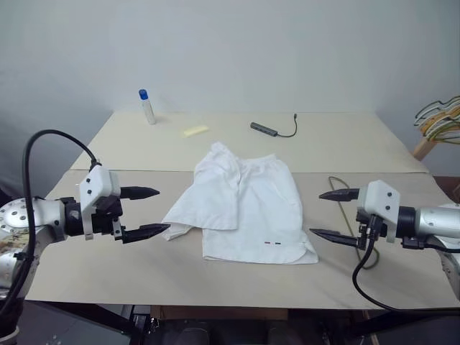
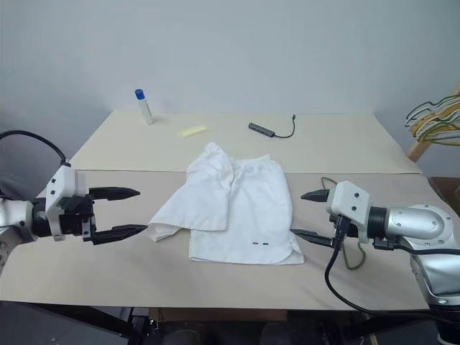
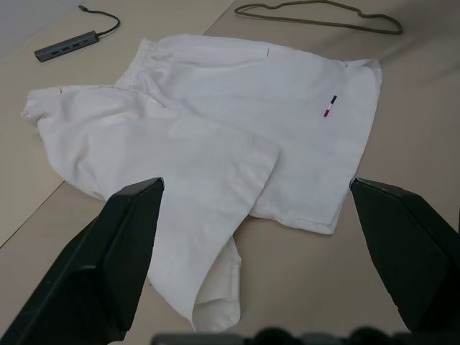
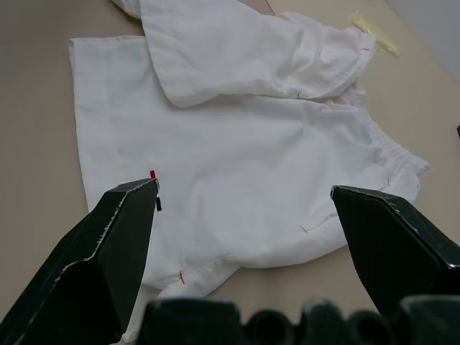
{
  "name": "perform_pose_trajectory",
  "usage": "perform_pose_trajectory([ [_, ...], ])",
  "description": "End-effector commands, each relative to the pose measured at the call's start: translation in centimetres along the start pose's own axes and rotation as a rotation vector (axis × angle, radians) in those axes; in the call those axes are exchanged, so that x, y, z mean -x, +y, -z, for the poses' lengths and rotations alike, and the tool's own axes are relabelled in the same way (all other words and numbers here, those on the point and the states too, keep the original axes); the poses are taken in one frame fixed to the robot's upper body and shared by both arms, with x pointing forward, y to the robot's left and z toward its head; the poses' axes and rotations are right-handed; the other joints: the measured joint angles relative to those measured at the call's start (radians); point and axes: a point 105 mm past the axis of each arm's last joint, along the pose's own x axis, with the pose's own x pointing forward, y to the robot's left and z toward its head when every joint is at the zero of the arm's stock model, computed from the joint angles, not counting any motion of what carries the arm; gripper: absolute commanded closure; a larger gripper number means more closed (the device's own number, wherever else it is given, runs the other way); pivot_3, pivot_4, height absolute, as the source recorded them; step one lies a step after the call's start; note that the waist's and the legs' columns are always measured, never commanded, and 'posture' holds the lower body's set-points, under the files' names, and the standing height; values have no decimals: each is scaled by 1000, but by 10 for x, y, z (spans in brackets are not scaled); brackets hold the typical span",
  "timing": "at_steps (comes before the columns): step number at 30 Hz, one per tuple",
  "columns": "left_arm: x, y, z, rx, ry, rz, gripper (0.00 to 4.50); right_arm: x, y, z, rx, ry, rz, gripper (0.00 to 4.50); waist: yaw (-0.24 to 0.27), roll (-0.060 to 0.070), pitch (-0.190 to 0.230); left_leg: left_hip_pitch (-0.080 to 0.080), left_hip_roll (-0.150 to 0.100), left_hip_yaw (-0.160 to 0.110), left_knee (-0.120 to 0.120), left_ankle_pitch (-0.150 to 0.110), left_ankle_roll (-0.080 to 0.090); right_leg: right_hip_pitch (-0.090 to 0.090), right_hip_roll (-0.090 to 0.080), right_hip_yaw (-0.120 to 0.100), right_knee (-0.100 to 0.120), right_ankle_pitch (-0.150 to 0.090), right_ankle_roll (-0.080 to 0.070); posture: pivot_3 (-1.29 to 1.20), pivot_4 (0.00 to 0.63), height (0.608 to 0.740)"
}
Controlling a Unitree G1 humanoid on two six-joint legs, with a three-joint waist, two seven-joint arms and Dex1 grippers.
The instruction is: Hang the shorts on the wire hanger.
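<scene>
- Grippers: left gripper (image 1: 147, 213) and right gripper (image 1: 330, 214) both spread wide, empty, flanking the shorts (image 1: 244, 205).
- Shorts rumpled on counter (image 1: 108, 277); wire hanger (image 3: 320, 16) beside them.

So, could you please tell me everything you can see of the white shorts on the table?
The shorts are thin white fabric with a gathered elastic waistband at the far edge and two tiny marks, one red and one dark, near the front hem. They lie mostly flat on the beige table, between the two open grippers, neither of which touches them. The leg on the robot's left is folded diagonally over itself, one corner curling at the front. The olive-green wire hanger lies apart, on the robot's right side.
</scene>
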Motion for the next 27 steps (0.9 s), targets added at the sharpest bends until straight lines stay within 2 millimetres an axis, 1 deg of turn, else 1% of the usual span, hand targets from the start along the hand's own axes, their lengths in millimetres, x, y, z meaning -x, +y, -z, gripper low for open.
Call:
perform_pose_trajectory([
  [1, 2, 4, -15, -36, -56, -23, 0, 2, -4, -9, 43, -23, 14, 11, 0, 0, 0, 0, 0, 0, 0, 0, 0, 0, 0, 0, 0, 0, 0, -28, 0, 740],
  [10, -4, 2, -14, -41, -39, -8, 0, -1, -2, -8, 51, -19, 13, 11, -1, 0, 0, 0, 0, 1, 0, 0, 0, 0, 0, 1, 0, 0, 0, -32, 0, 740],
  [16, -16, -10, -13, -59, -41, 43, 0, -12, 17, 9, 248, 83, -86, 11, -2, 0, 0, 0, 0, 1, 0, 0, 0, 0, 0, 1, 0, 0, 0, -50, 0, 740],
  [19, -27, -20, -6, -74, -17, 96, 0, -14, 24, 13, 267, 87, -115, 11, -1, 0, 0, 0, 0, 2, 0, 0, 0, -1, 0, 2, 0, 0, 0, -50, 0, 740],
  [22, -40, -28, 1, -104, 26, 157, 0, -15, 27, 11, 252, 72, -115, 11, -1, -1, 0, 1, 0, 3, 0, 0, 0, 0, 0, 2, 0, 0, 0, -68, 0, 740],
  [25, -63, -40, 13, -183, 95, 252, 0, -13, 25, 9, 239, 63, -107, 11, 0, -1, 0, 1, 0, 4, 0, 0, 0, 0, 0, 2, 0, 0, 0, -78, 0, 740],
  [27, -77, -44, 19, -221, 129, 297, 0, -11, 24, 6, 218, 51, -109, 11, -1, -1, 0, 1, 0, 6, 0, 0, 0, 1, 0, 3, 0, 1, 1, -84, 0, 740],
])
